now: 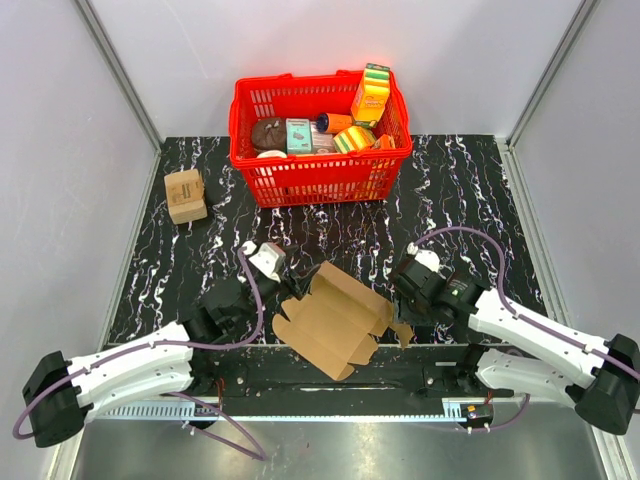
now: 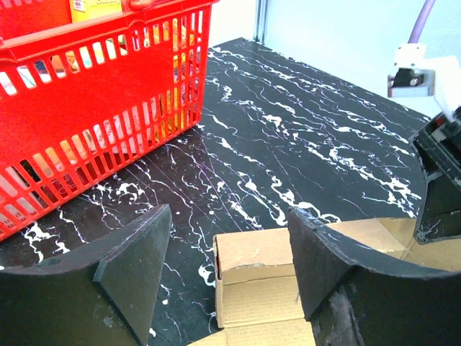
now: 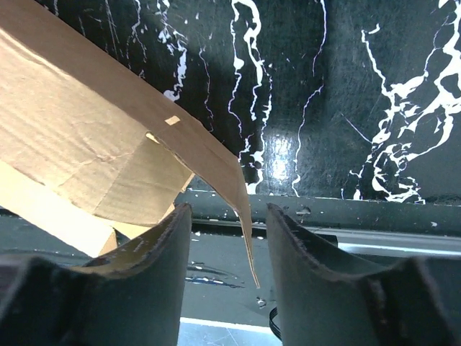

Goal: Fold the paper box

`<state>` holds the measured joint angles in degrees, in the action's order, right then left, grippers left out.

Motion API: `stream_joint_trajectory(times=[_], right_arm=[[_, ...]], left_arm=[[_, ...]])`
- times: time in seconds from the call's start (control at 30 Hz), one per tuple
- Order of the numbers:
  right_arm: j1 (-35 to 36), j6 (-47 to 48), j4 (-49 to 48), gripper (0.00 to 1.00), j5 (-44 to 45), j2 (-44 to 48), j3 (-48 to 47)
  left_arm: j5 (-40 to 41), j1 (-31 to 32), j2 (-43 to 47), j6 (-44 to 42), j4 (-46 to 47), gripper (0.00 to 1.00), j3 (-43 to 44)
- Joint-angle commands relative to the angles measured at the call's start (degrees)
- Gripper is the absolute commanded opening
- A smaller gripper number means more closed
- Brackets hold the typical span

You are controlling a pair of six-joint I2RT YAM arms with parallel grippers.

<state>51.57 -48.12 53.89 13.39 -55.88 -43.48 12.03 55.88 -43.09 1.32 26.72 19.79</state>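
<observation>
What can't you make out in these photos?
Top view: print on the small tan box is too small to read.
Left wrist view: the red basket is cut off by the frame; its wall hides most contents.
Right wrist view: the frame edge and the right gripper hide most of the paper box.

This looks like a robot lab, not a home or a shop. A left arm (image 1: 130, 370) and a right arm (image 1: 530, 330), both white and black, are fixed to a metal rail (image 1: 300, 410) at the near edge of a black table (image 1: 470, 200) with white streaks. Plain pale walls (image 1: 60, 150) with metal posts (image 1: 120, 75) close the table in. Purple cables (image 1: 259, 300) run along the arms. A red basket (image 1: 320, 185) full of packets stands at the back
</observation>
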Motion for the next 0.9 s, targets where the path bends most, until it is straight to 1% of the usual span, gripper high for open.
stream_joint_trajectory(times=[0.0, 0.13, 0.23, 0.27, 0.3, 0.33, 0.37, 0.4, 0.43, 0.47, 0.5, 0.53, 0.57, 0.6, 0.63, 0.7, 0.77, 0.83, 0.87], right_arm=[[-0.2, -1.5, -2.4, 0.49, -0.6, -1.2, 1.2], [-0.2, -1.5, -2.8, 0.42, -0.6, -1.6, 1.8], [-0.2, -1.2, -3.1, 0.39, -0.6, -1.6, 1.9], [-0.2, -1.2, -3.0, 0.39, -0.6, -1.6, 1.9], [-0.2, -1.3, -3.1, 0.39, -0.7, -1.4, 1.9], [-0.2, -1.3, -3.1, 0.39, -0.8, -1.3, 2.0], [-0.2, -1.5, -3.1, 0.39, -1.1, -1.2, 2.2], [-0.2, -1.6, -3.3, 0.39, -1.2, -0.7, 2.3], [-0.2, -1.7, -3.3, 0.40, -1.3, -0.4, 2.6], [-0.3, -2.0, -3.7, 0.40, -1.3, 0.2, 2.8], [-0.2, -2.0, -3.8, 0.40, -1.4, 0.7, 2.9], [-0.2, -2.2, -3.9, 0.40, -1.6, 0.9, 3.1], [-0.2, -2.3, -3.9, 0.40, -1.8, 1.3, 3.2], [-0.2, -2.3, -4.1, 0.41, -2.2, 1.3, 3.2], [-0.2, -2.4, -4.1, 0.41, -2.5, 1.3, 3.4], [-0.2, -2.5, -4.1, 0.41, -3.3, 1.3, 3.5], [-0.2, -2.9, -4.2, 0.41, -3.5, 1.6, 3.8], [-0.1, -3.1, -4.5, 0.38, -3.5, 1.9, 4.3], [-0.2, -3.2, -4.8, 0.34, -3.5, 1.9, 4.4]], left_arm=[[0.5, 0.1, 1.9, -1.0, 1.7, 0.70, -0.5], [1.1, 0.0, 1.6, -3.2, 2.8, 0.72, -0.7], [1.0, -1.0, -0.9, -4.5, 3.8, 0.73, 1.8], [0.2, -1.7, -3.6, -4.5, 3.9, 0.73, 3.0], [-3.4, -3.9, -5.2, -4.3, 3.7, 0.73, 5.8], [-5.9, -5.2, -9.1, -3.2, 3.3, 0.73, 7.4], [-8.8, -6.6, -11.5, -2.6, 2.7, 0.73, 11.3], [-14.1, -8.6, -16.3, -2.1, 1.5, 0.73, 13.3], [-18.1, -9.4, -18.9, -2.4, -0.5, 0.73, 17.8], [-19.4, -9.5, -21.6, -3.0, -2.1, 0.73, 20.3], [-20.8, -9.5, -26.7, -4.2, -3.8, 0.73, 22.9], [-23.5, -9.6, -29.4, -4.9, -7.7, 0.73, 28.4], [-24.8, -9.8, -31.9, -5.4, -9.4, 0.72, 31.1], [-26.0, -10.0, -36.5, -6.1, -10.7, 0.72, 35.4], [-27.8, -10.2, -38.4, -6.2, -13.1, 0.70, 37.4], [-28.9, -10.6, -43.0, -6.7, -14.2, 0.69, 41.4], [-30.9, -11.3, -45.5, -6.7, -16.2, 0.67, 43.7], [-34.2, -11.8, -49.1, -6.9, -19.4, 0.65, 47.0], [-34.9, -11.8, -50.3, -7.1, -20.5, 0.64, 48.0]])
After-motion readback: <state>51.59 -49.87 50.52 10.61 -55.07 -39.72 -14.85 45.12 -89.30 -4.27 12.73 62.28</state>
